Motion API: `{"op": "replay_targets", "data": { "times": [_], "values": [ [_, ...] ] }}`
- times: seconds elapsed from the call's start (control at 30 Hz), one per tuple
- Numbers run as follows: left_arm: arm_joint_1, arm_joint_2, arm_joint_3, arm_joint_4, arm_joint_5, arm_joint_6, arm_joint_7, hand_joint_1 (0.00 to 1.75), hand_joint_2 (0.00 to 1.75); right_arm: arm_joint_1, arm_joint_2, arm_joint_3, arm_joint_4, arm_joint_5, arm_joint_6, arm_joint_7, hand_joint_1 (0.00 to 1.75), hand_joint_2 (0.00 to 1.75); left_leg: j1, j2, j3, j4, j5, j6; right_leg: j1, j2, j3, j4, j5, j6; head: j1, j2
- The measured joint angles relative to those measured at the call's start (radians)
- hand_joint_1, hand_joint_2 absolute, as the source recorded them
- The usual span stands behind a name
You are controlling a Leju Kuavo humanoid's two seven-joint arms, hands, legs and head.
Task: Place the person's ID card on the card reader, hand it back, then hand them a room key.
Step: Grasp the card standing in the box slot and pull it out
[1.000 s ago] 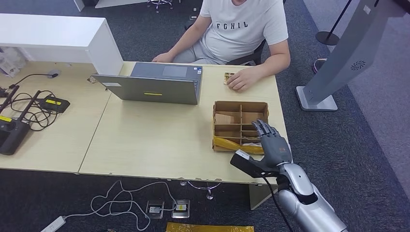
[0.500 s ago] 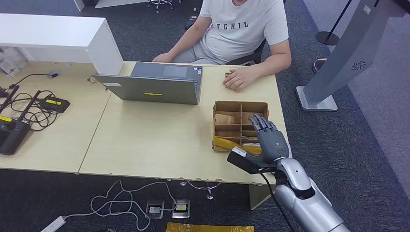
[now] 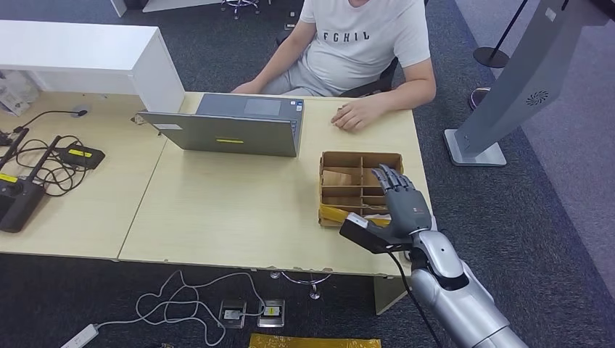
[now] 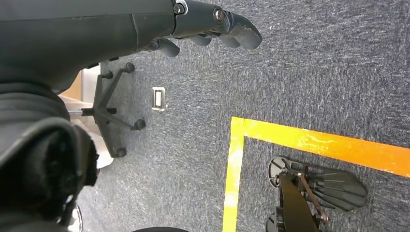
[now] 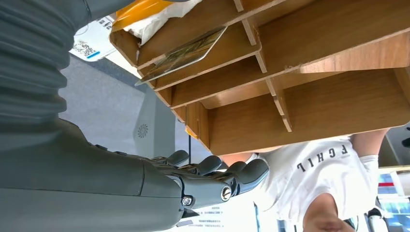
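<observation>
Pale wood spans the desk (image 3: 217,210), where, from left, one tangle of black cables (image 3: 43,163), one grey laptop (image 3: 232,127) and one cardboard divider box (image 3: 360,163) sit before one seated person (image 3: 362,43), whose hand (image 3: 355,114) rests flat on the desk beyond the box. The robot's right hand (image 3: 399,206) hovers over the box's near compartments, fingers spread and holding nothing. One card (image 5: 186,53) lies in a compartment near the yellow wrapping (image 3: 341,215); whether it is the room key cannot be told. The left hand (image 4: 212,24) hangs over grey carpet, fingers loosely curled, empty. Reaching cleanly likely means lowering the fingers straight into that slot without nudging the dividers. No ID card can be made out, but the white card reader shows partly beside the box.
</observation>
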Motion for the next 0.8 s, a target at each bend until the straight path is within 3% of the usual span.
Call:
{"op": "replay_targets", "data": {
  "times": [0.8],
  "values": [
    [0.0,0.001,0.0,0.0,0.001,0.001,0.0,0.0,0.0,-0.009,0.011,-0.043,0.06,0.048,0.028,0.008,0.0,1.75,0.0,0.0,0.0,0.0,0.0,0.0,0.0,0.001,0.0,0.0,0.0,0.0,0.0,0.0]
  ]
}}
